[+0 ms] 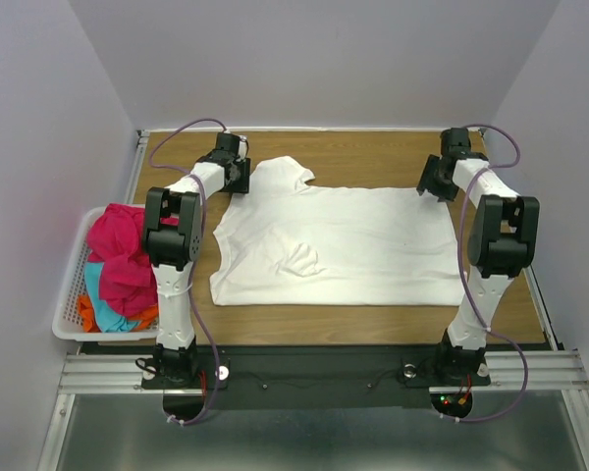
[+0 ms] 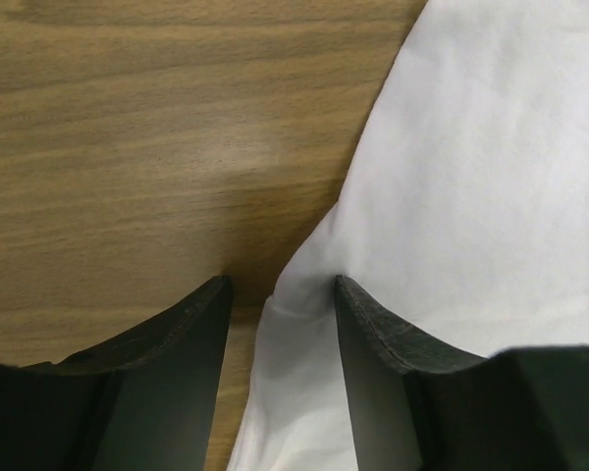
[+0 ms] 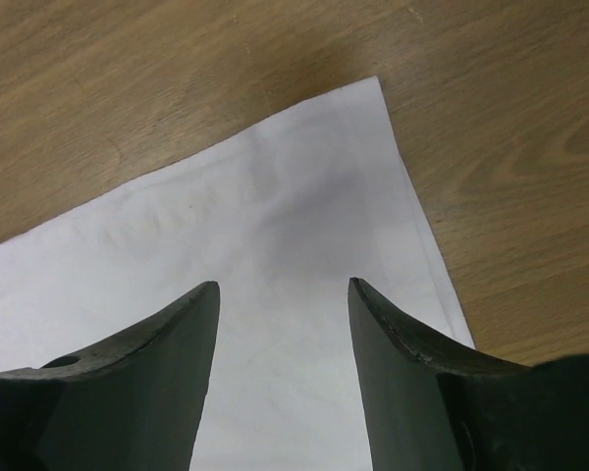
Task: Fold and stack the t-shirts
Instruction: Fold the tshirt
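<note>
Jaws part-open: left gripper point(image 2: 280, 283) astride white t-shirt point(image 2: 471, 196) edge, right gripper point(image 3: 285, 283) over its corner, table point(image 3: 520, 147) beyond.

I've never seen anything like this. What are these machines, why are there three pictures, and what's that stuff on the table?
These are two robot arms bolted to a wooden table. The wide picture looks down from above and behind them; the two close-ups come from a camera on each wrist, so the dark prongs there are that arm's own claw. A white t-shirt lies spread flat on the table. The left claw straddles the shirt's edge near a sleeve; the right claw hangs over its far right corner. Both are open, holding nothing. At the left, a white basket holds pink, blue and orange clothes.
</note>
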`<move>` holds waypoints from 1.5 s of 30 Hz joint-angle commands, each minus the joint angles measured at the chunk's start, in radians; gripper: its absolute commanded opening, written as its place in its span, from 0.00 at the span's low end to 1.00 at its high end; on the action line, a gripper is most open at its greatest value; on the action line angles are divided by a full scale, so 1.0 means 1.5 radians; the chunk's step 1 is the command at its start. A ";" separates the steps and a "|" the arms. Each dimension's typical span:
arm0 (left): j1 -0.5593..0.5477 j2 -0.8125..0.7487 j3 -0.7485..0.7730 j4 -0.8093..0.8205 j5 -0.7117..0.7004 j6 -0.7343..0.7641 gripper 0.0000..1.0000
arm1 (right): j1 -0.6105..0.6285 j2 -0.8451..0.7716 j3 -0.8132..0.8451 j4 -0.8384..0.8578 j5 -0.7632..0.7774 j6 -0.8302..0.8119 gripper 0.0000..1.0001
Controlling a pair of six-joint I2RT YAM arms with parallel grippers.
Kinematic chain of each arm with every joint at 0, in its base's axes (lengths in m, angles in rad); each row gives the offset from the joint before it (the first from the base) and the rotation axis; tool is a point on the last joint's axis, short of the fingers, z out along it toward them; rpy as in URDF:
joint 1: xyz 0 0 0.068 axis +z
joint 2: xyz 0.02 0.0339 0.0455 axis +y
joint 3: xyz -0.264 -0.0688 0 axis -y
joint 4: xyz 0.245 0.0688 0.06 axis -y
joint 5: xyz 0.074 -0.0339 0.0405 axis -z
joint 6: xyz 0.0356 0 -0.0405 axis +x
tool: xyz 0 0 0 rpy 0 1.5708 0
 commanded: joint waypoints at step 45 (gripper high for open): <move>0.001 0.032 0.015 -0.030 0.048 0.041 0.04 | -0.065 0.192 0.113 0.107 -0.123 -0.229 0.31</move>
